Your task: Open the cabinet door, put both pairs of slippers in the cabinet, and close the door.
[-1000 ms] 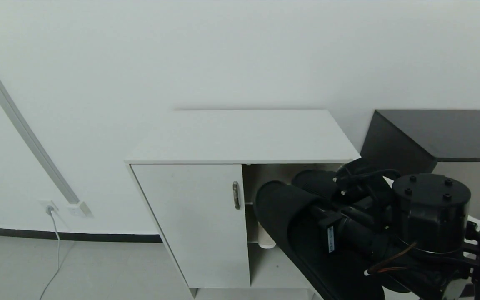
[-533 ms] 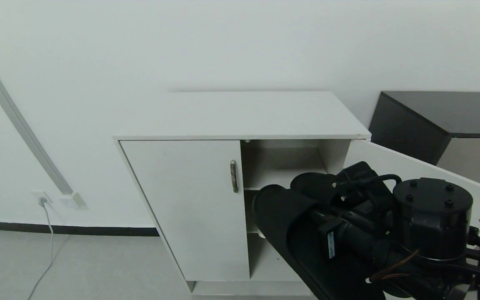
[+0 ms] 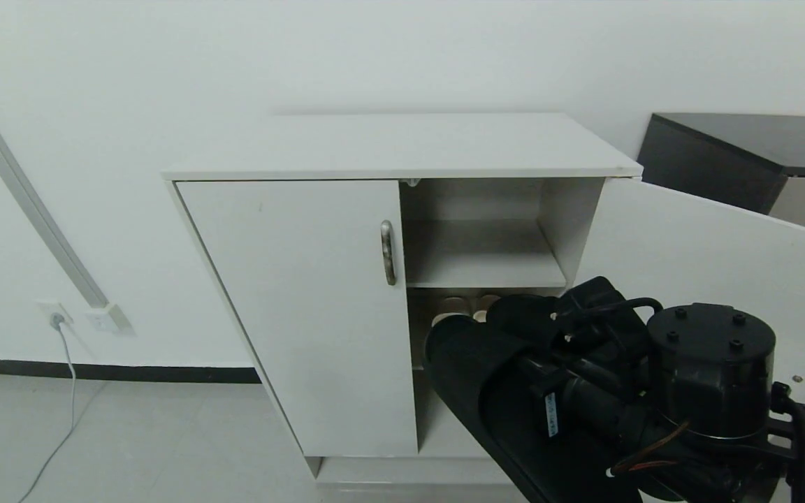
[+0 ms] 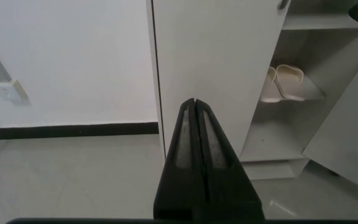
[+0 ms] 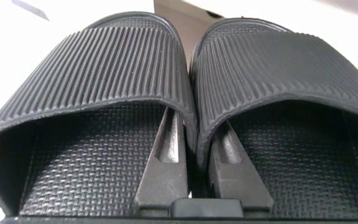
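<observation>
The white cabinet (image 3: 402, 143) stands against the wall with its left door (image 3: 298, 307) shut and its right door (image 3: 710, 258) swung wide open. A pair of white slippers (image 3: 462, 307) (image 4: 288, 84) lies on the middle shelf inside. My right gripper (image 5: 196, 124) is shut on a pair of black slippers (image 3: 472, 356) (image 5: 129, 68), pinching their two inner walls together. It holds them in front of the open compartment, toes toward the cabinet. My left gripper (image 4: 195, 106) is shut and empty, above the floor before the closed door.
The top shelf (image 3: 479, 262) holds nothing. A dark cabinet (image 3: 745, 154) stands to the right, just behind the open door. A wall socket with a cable (image 3: 56, 321) is at the left, and bare floor (image 3: 95, 440) lies before it.
The whole head view has shifted: the cabinet now sits higher in the picture, so its shelves and the white slippers show. The right gripper has kept its hold on the black slippers.
</observation>
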Robot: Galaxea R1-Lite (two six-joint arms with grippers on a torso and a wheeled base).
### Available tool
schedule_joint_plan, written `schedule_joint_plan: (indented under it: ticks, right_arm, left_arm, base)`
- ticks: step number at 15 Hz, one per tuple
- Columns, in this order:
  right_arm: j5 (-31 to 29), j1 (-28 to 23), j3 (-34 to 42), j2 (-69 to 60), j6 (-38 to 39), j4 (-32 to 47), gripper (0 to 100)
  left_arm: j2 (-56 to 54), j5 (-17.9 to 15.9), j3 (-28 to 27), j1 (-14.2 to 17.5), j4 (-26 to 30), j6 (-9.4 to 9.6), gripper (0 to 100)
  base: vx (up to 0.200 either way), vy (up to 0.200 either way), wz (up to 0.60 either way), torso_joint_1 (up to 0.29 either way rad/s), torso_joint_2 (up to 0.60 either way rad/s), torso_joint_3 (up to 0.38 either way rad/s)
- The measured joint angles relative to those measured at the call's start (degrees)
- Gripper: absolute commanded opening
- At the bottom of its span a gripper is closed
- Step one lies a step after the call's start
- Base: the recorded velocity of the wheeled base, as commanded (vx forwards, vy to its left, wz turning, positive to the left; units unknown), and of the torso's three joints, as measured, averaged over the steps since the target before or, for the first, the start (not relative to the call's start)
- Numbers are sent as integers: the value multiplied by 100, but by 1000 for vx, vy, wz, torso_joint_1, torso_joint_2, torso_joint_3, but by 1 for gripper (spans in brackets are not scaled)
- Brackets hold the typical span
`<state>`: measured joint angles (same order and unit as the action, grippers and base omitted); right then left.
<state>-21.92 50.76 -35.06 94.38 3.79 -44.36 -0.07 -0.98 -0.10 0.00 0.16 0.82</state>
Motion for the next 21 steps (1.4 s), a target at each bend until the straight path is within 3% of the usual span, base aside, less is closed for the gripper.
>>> schedule_joint_plan:
  ticks: [8,12,14,21]
  right_arm:
    - [-5,-5,0,29,-7,2,0]
    - [-57,9,-24,77,-16,0,0]
    - [-358,59,-265,160,-2,62,0]
    - [-2061,265,-2514,739,1281,2376,0]
  left_arm:
    - [0,0,0,0,6,-2,0]
    - [0,-4,0,0,2,5,0]
    - [0,-2,0,0,2,5,0]
    - [0,-6,0,0,0,7,0]
  base:
    - [0,0,0,-60,428,369]
    - [0,0,0,1,86,87]
    - [0,0,0,0,0,0]
    - [0,0,0,0,0,0]
